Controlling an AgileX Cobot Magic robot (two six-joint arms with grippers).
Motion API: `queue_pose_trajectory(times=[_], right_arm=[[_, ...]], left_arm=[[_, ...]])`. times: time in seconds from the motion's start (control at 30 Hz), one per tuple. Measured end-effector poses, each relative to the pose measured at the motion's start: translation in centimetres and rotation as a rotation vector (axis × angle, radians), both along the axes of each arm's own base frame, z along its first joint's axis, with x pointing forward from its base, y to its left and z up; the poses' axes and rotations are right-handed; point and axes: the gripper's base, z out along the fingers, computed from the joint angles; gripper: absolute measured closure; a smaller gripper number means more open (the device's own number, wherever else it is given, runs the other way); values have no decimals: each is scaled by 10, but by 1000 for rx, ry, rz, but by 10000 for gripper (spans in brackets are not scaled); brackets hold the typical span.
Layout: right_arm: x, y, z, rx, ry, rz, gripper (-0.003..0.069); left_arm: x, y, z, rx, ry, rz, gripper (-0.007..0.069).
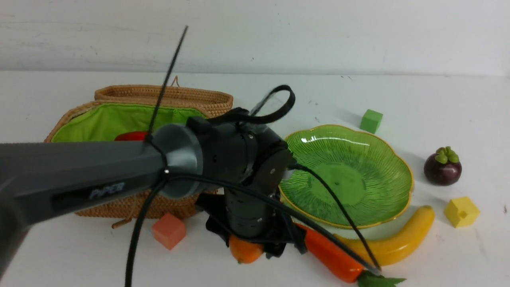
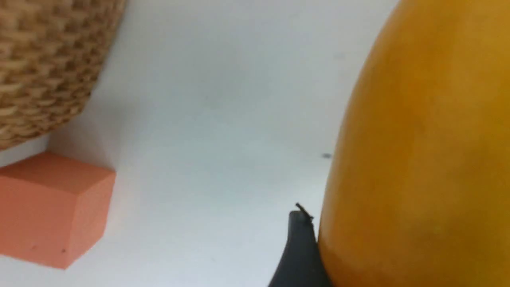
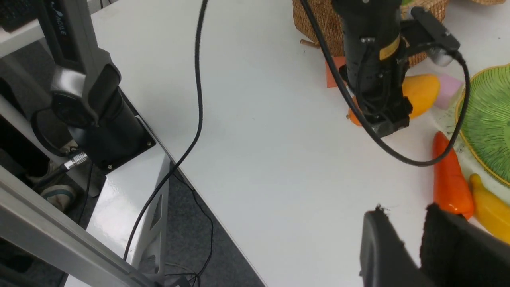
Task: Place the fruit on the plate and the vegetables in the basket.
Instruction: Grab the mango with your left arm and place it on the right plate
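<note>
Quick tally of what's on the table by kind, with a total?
Fruit: 3 (mango, banana, mangosteen)
Vegetables: 2 in view (carrot, red pepper in the basket)
Foam cubes: 4 (green cube, yellow cube, orange cube, pink cube)
Containers: 2 (plate, basket)
Total: 11

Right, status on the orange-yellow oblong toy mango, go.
Left gripper holding mango above white table. Right gripper open, empty. Glossy green scalloped plate bare. Orange toy carrot alongside.
</note>
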Motion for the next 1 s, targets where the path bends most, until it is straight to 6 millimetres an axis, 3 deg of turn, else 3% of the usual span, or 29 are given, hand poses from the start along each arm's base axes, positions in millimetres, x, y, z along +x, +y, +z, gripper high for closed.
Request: queue_pose_trajectory(times=[0.1,0.2,0.33,0.5,0.73,1.0], right_arm=[[3,-1,1,5,-5,-37,490],[11,-5,4,33,-31,-140,490],[22,-12,7,63,-54,-296,490],[35,-28,9,68,-82,-538,490],[38,-37,6,28,-74,-645,489],[37,-37,4,18,-49,-647,489]], left_arm=[[-12,-7,31,-96,-98,-69,107],[-12,-17,54,-232,-243,-139,107],[1,-27,61,-346,-389,-197,107],[34,-41,36,-417,-480,-201,107],[75,-57,-1,-375,-462,-172,107],[87,-67,-25,-315,-394,-158,102]])
